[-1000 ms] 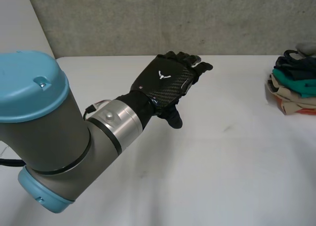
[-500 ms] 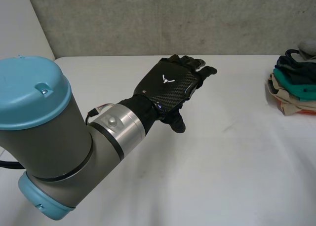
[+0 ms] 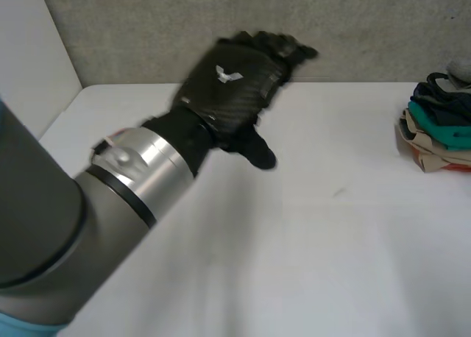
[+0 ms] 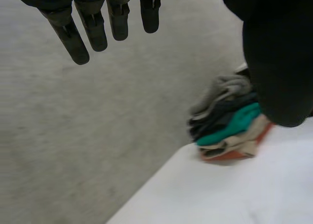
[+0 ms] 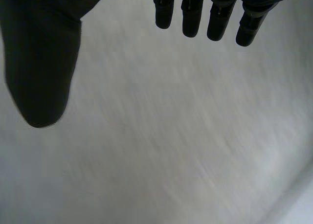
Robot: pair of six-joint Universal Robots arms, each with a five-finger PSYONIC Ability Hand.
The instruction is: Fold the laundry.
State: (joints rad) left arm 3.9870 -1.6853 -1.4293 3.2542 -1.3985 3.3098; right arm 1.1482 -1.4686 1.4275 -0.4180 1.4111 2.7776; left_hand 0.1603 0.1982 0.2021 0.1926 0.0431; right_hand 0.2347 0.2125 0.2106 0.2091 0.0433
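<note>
White table — clothes stack at edge

1 white table. 1 pile of folded laundry, 5 colours showing: grey, dark, teal, beige, orange; exact no. of items unclear. 2 black hands: 1 left hand, 1 right hand. 1 grey arm.

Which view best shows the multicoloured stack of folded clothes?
The left wrist view: the multicoloured stack of folded clothes shows its layers, grey to orange, though the left hand covers one side. The head view cuts it off at the picture's edge.
</note>
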